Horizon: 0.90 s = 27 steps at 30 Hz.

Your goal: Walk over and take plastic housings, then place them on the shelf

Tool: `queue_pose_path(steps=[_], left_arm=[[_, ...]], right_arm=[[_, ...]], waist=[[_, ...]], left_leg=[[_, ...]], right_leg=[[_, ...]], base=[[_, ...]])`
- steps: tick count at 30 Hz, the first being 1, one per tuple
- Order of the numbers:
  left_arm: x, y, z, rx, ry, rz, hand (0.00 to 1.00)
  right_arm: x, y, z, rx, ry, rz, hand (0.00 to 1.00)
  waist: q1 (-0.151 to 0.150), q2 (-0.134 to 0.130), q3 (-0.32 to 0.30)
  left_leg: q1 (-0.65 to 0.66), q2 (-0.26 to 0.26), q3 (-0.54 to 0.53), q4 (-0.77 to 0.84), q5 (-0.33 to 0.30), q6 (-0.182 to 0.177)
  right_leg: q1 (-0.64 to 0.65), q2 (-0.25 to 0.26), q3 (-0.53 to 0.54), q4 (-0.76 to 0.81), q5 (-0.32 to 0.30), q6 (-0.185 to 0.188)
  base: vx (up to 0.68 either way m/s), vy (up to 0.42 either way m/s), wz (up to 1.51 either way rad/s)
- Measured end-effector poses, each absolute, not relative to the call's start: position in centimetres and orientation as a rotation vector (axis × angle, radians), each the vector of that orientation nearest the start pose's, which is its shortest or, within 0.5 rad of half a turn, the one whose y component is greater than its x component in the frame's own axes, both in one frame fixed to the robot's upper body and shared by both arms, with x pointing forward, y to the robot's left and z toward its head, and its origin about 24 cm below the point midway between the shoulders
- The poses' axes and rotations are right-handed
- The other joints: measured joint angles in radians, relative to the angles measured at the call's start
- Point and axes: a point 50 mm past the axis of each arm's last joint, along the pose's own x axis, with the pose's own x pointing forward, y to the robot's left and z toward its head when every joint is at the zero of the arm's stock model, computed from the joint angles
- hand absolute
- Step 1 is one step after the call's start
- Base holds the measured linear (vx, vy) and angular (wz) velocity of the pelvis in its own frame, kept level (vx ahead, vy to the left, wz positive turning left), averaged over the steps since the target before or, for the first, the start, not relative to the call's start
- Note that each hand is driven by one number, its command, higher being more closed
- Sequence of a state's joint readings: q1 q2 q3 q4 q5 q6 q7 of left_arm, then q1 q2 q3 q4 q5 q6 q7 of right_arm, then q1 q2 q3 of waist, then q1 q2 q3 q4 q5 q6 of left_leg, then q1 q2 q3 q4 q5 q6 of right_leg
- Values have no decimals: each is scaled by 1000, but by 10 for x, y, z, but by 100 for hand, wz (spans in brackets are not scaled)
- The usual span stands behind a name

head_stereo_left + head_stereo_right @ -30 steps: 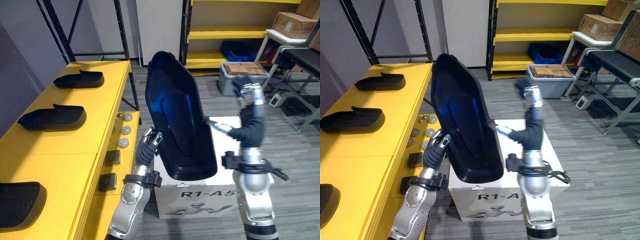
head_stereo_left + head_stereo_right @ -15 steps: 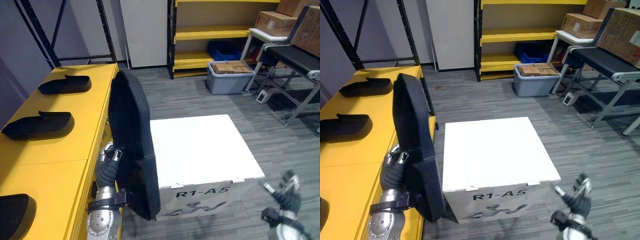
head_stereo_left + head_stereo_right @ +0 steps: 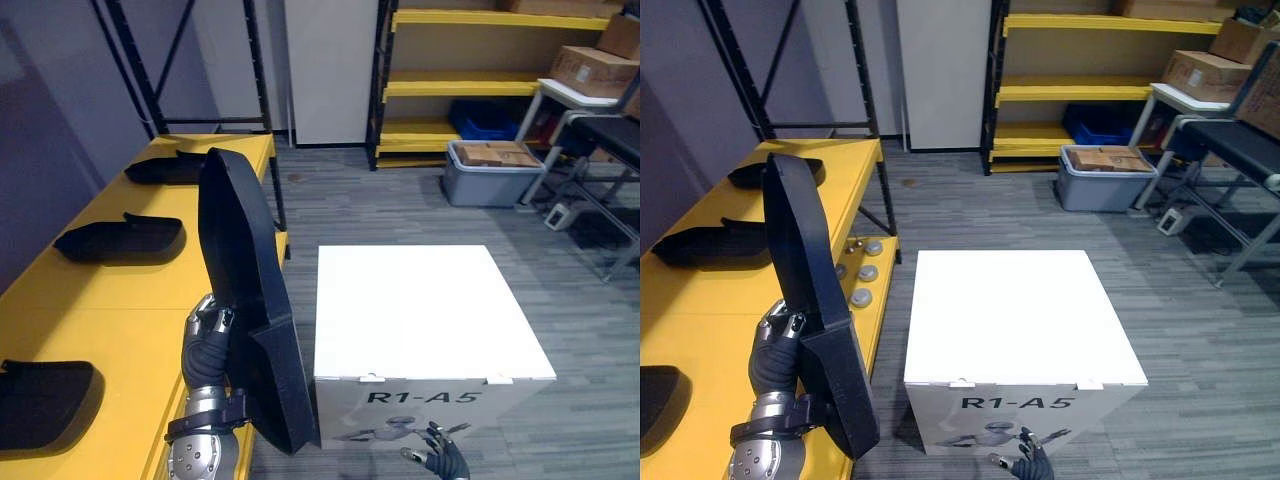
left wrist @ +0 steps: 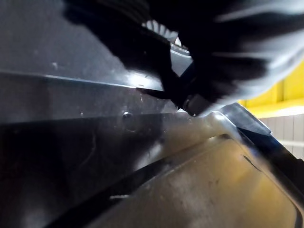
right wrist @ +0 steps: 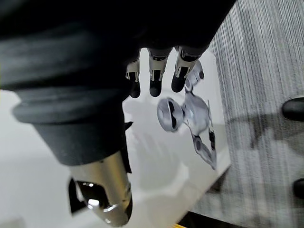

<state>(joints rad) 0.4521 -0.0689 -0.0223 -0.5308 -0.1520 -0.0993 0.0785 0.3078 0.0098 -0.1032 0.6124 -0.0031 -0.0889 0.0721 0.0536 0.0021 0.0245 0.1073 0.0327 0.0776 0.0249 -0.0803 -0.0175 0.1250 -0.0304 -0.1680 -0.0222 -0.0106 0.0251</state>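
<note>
A large black plastic housing [image 3: 245, 300] stands upright and edge-on beside the yellow shelf [image 3: 130, 290]. My left hand [image 3: 205, 340] grips its lower back, fingers curled on the rim. In the left wrist view the housing's [image 4: 142, 166] dark surface lies right against the hand. Three more black housings [image 3: 120, 237] [image 3: 165, 168] [image 3: 45, 400] lie in a row on the yellow shelf. My right hand [image 3: 435, 462] hangs low in front of the white box [image 3: 425, 310], fingers [image 5: 152, 76] relaxed and spread, holding nothing.
The white box stands on the grey floor just right of the shelf, leaving a narrow gap. Black rack uprights [image 3: 255, 80] rise behind the shelf. Yellow racking [image 3: 470, 85], a grey bin [image 3: 490, 170] and cardboard boxes [image 3: 590, 70] stand at the back right. Small round parts [image 3: 862, 285] lie on a lower ledge.
My right hand let go of the housing and dropped low by the box. The housing turned edge-on and moved left to the shelf, held by my left hand alone. The camera shifted.
</note>
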Motion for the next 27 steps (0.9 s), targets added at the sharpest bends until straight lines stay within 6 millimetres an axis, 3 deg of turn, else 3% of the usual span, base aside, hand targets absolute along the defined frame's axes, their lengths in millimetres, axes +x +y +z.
queue_pose_path(steps=[5, 10, 12, 14, 15, 16, 17, 18, 20, 21, 25, 27], left_arm=[[161, 170, 80, -190, -177, 222, 100], [162, 171, 81, -191, -185, 235, 100], [162, 173, 82, -195, -188, 264, 100], [160, 178, 81, -190, -184, 297, 100], [160, 179, 81, -187, -184, 311, 100], [160, 179, 81, -175, -189, 314, 100], [160, 180, 82, -167, -189, 318, 100], [160, 179, 81, -160, -186, 326, 100], [161, 179, 80, -149, -182, 336, 100], [161, 179, 81, -137, -187, 345, 100], [162, 185, 71, -110, -148, 388, 100], [165, 180, 68, -103, -135, 368, 100]], right_arm=[[106, -162, -135, 41, 852, -33, 0], [123, -157, -131, -6, 810, 25, 0], [132, -162, -127, -31, 787, 19, 0], [141, -174, -124, -79, 766, 5, 0], [141, -178, -124, -91, 771, 0, 0], [145, -180, -123, -102, 764, -7, 0], [146, -180, -123, -101, 762, -8, 0], [147, -177, -125, -95, 770, -3, 0], [147, -174, -128, -85, 791, -1, 0], [149, -177, -127, -94, 787, -9, 0], [163, -174, -126, -96, 779, -3, 0], [169, -179, -123, -112, 761, -14, 0]], waist=[[28, -20, 6], [65, -51, 43], [71, -46, 68], [77, -14, 88], [76, -2, 86], [75, 8, 90], [74, 5, 96], [70, -4, 90], [44, -33, 85], [31, -5, 90], [36, -5, 94], [16, 2, 109]], left_leg=[[-3, -21, -84, 3, 14, 6], [-108, -93, -293, 89, 30, -11], [-169, -67, -201, 123, 1, -7], [-249, 64, 105, 244, -8, -18], [-255, 104, 185, 276, 4, -3], [-264, 92, 225, 294, 6, 17], [-263, 72, 223, 288, 11, 23], [-258, 16, 204, 212, 15, 37], [-213, -24, 251, 99, 15, 58], [-216, -21, 263, 92, 79, 83], [-201, -65, 241, 91, 73, 110], [-180, -72, 204, 94, 61, 118]], right_leg=[[10, -23, -75, 51, -41, 6], [4, -97, -305, 161, -122, 26], [6, -124, -403, 174, -126, 26], [15, -146, -506, 195, -126, 26], [20, -157, -534, 215, -134, 38], [28, -187, -562, 254, -152, 60], [35, -203, -572, 257, -156, 60], [38, -220, -589, 241, -164, 59], [56, -236, -623, 160, -151, 42], [73, -222, -645, 155, -138, 49], [94, -257, -642, 177, -93, 67], [68, -319, -633, 358, -91, 64]], base=[[-6, -16, 52], [-47, -6, 139], [-84, 18, 154], [-51, 75, 141], [30, 235, 111], [58, 177, 86], [52, 301, 95], [20, 216, 110], [21, 162, 132], [19, 58, 113], [57, 121, 39], [52, 130, 47]])
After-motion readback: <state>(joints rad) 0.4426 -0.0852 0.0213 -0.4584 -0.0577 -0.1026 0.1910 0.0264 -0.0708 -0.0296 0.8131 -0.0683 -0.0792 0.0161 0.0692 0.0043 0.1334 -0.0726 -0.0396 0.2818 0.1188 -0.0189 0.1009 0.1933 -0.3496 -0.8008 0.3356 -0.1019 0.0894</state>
